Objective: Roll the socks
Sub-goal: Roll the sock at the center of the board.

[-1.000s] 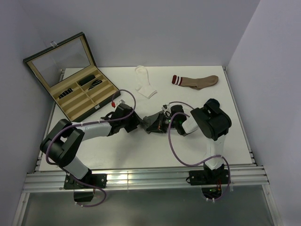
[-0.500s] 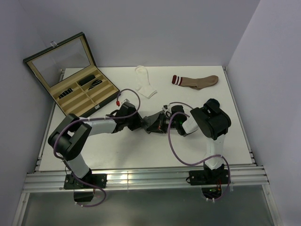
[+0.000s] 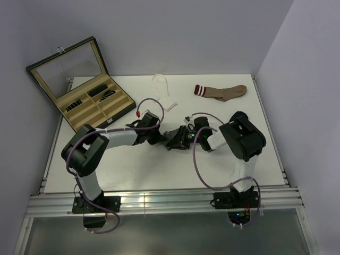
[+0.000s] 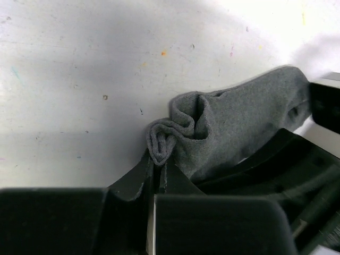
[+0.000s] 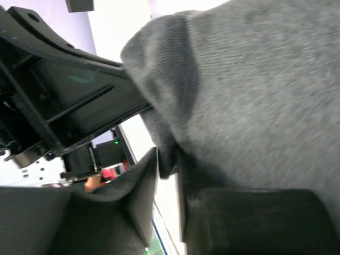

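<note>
A dark grey sock [image 3: 174,139] lies bunched at the middle of the table, between my two grippers. My left gripper [image 3: 159,138] reaches it from the left. In the left wrist view the left gripper [image 4: 158,162] is shut on a folded edge of the grey sock [image 4: 239,125]. My right gripper [image 3: 187,137] meets the sock from the right. In the right wrist view the right gripper [image 5: 169,164] has its jaws slightly apart, with a lip of the sock [image 5: 255,95] hanging loose in the gap.
A white sock [image 3: 161,85] lies at the back centre, partly behind the left arm's cable. A brown sock [image 3: 223,92] with a striped cuff lies at the back right. An open compartment case [image 3: 90,101] with dark rolls in it stands at the back left.
My left gripper has slid right onto the grey sock and shut on its edge. The right gripper's jaws have parted a little on the sock.
</note>
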